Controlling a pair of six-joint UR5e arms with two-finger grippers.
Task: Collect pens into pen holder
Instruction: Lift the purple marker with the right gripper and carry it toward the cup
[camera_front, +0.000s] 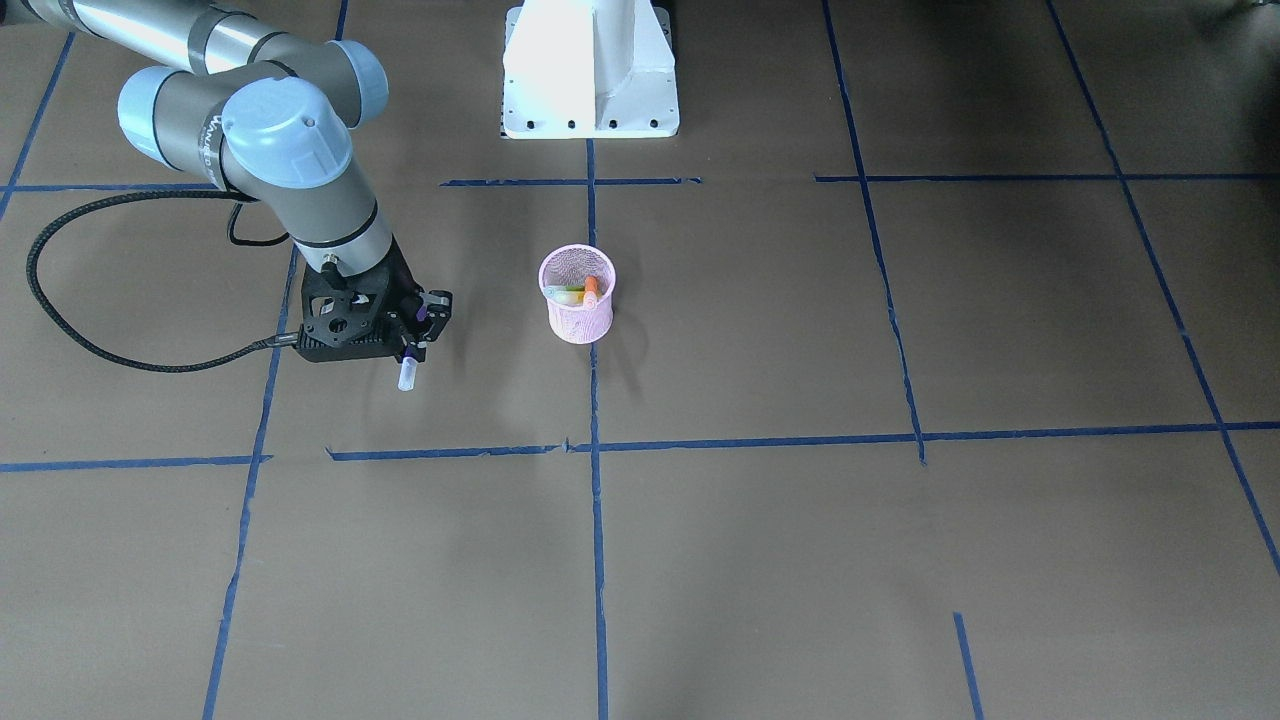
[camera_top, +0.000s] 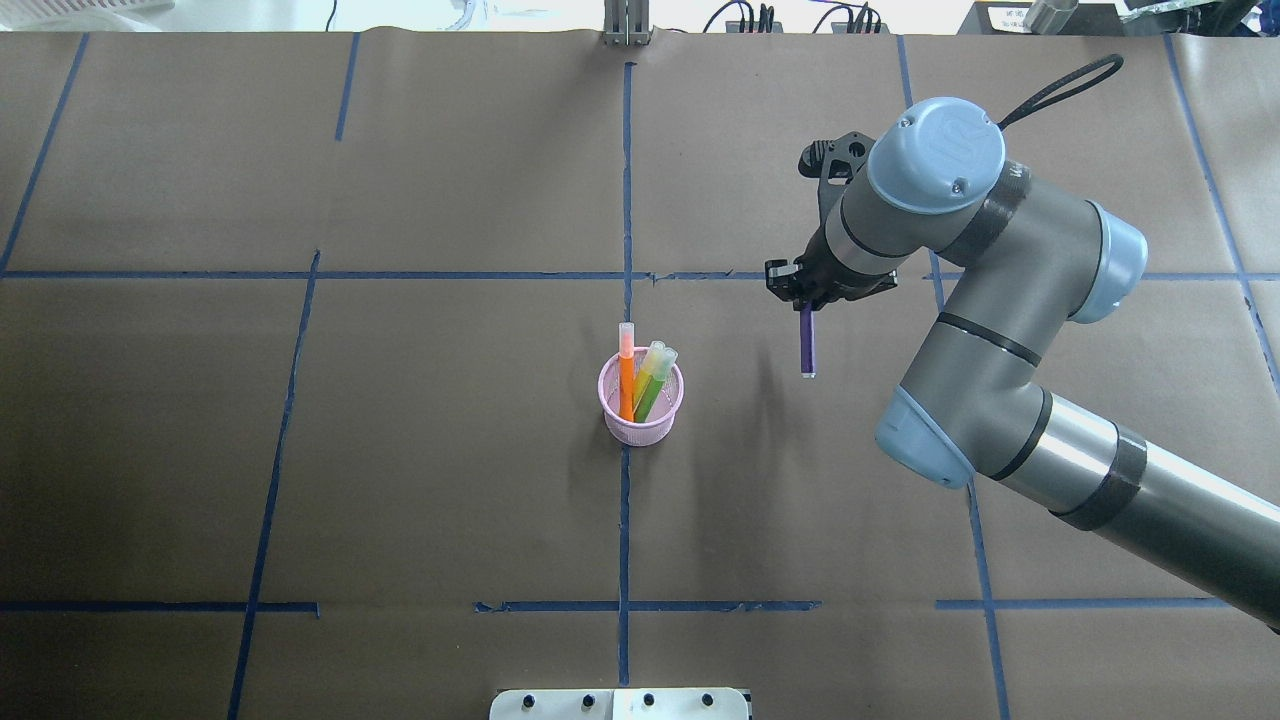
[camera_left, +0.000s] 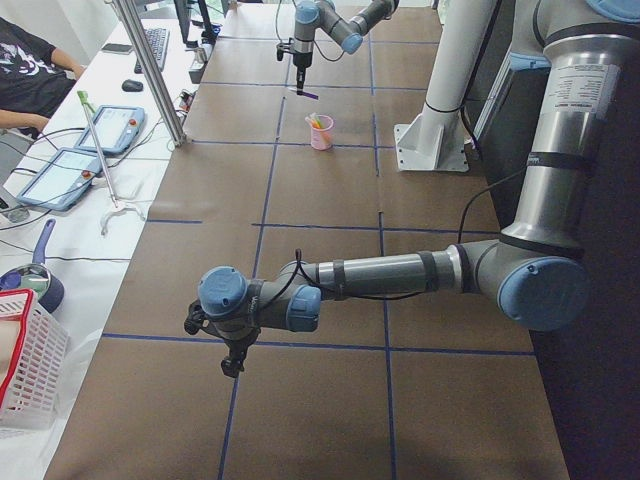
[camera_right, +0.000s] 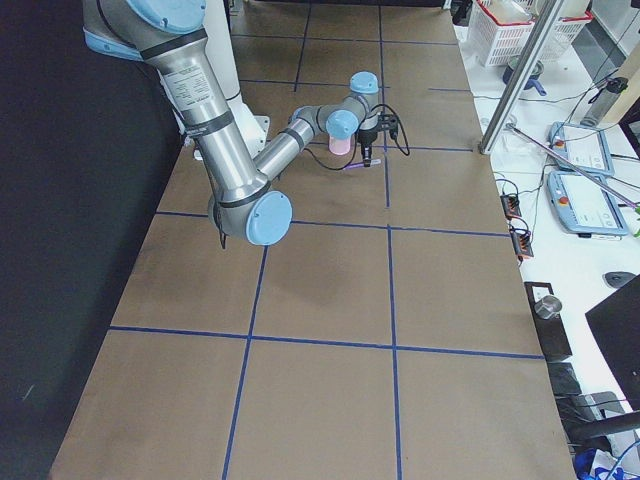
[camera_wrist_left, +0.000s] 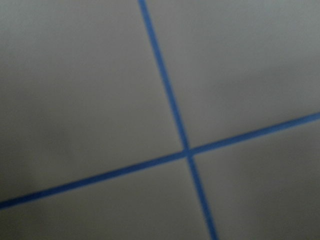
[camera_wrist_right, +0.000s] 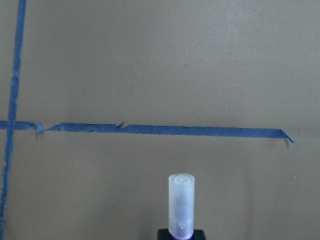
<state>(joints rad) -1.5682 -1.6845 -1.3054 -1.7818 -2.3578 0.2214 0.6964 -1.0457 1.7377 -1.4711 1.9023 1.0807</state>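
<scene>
The pink mesh pen holder (camera_top: 641, 410) stands upright near the table's middle, on a blue tape line, and it also shows in the front view (camera_front: 577, 312). An orange pen (camera_top: 627, 380), a green pen (camera_top: 650, 395) and a yellowish pen stand in it. My right gripper (camera_top: 804, 298) is shut on a purple pen (camera_top: 807, 345), held above the table to the holder's right in the overhead view. Its pale cap (camera_wrist_right: 180, 210) points away from the wrist. My left gripper (camera_left: 232, 362) shows only in the exterior left view, far from the holder; I cannot tell if it is open.
The white robot base (camera_front: 590, 70) stands at the table's robot side behind the holder. Blue tape lines (camera_top: 625, 250) grid the brown table. A side bench with tablets (camera_left: 60, 170) and a red-rimmed basket (camera_left: 25, 360) runs along the far edge.
</scene>
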